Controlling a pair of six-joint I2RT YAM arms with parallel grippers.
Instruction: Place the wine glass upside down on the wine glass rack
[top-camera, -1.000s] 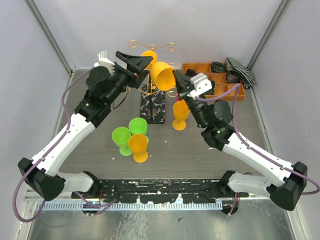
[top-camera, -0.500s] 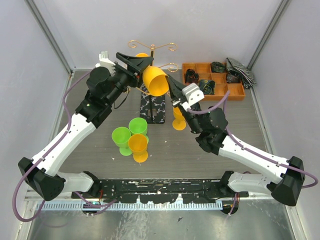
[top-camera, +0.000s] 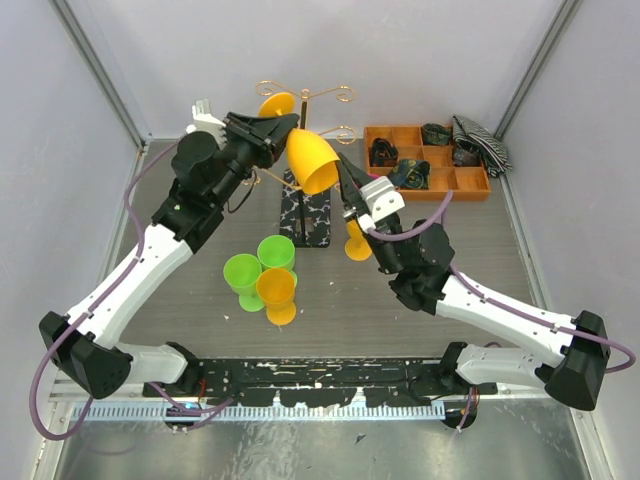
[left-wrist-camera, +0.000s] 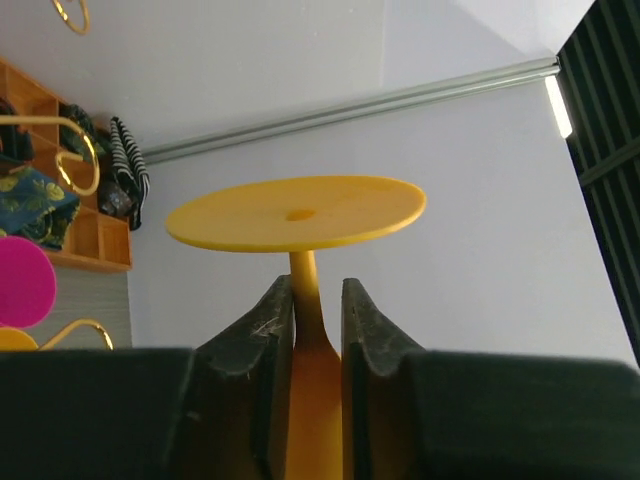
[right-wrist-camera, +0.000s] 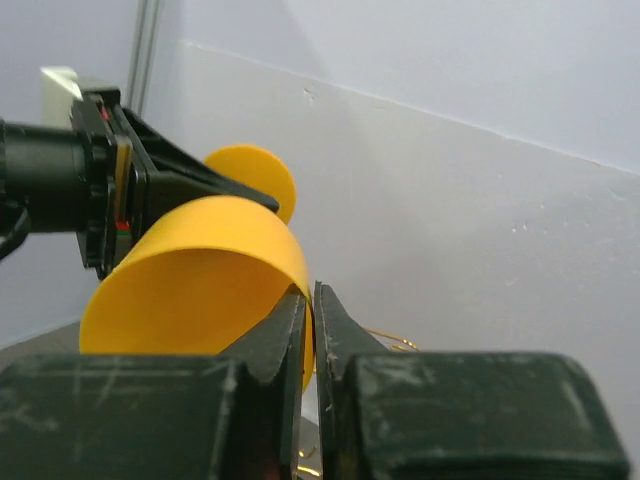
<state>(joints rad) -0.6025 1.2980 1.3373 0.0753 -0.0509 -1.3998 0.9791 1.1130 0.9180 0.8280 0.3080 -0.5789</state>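
The glass (top-camera: 310, 160) is opaque orange-yellow plastic with a wide bowl, a thin stem and a flat round foot. It hangs in the air over the back of the counter (top-camera: 340, 300), tilted, its mouth facing down toward the near right and its foot up by the gold curls of the rack (top-camera: 308, 214). Both arms hold it there.

The left hand (top-camera: 288, 123) is clenched on the stem: in the left wrist view its dark fingers (left-wrist-camera: 255, 335) stand either side of the stem just below the foot, and lower down the widening stem fills the gap between them. The right hand (top-camera: 343, 178) pinches the bowl's wall at the rim, one finger inside the mouth and one outside, nearly together.

From above the stem is covered by the left hand, and the glass hides most of the rack's pole, so whether glass and rack touch cannot be told. The black, white-speckled base shows below it. The left wrist view cuts the bowl off behind its own hand; the right wrist view shows only part of the bowl and most of the foot. A pink round shape (left-wrist-camera: 22, 280) at the left wrist view's edge is cut off and cannot be identified.

Three cups (top-camera: 262, 275), two green and one orange, stand together in front of the base. Another orange one (top-camera: 357, 246) is half hidden behind the right arm. An orange tray (top-camera: 468, 181) sits at the back right.
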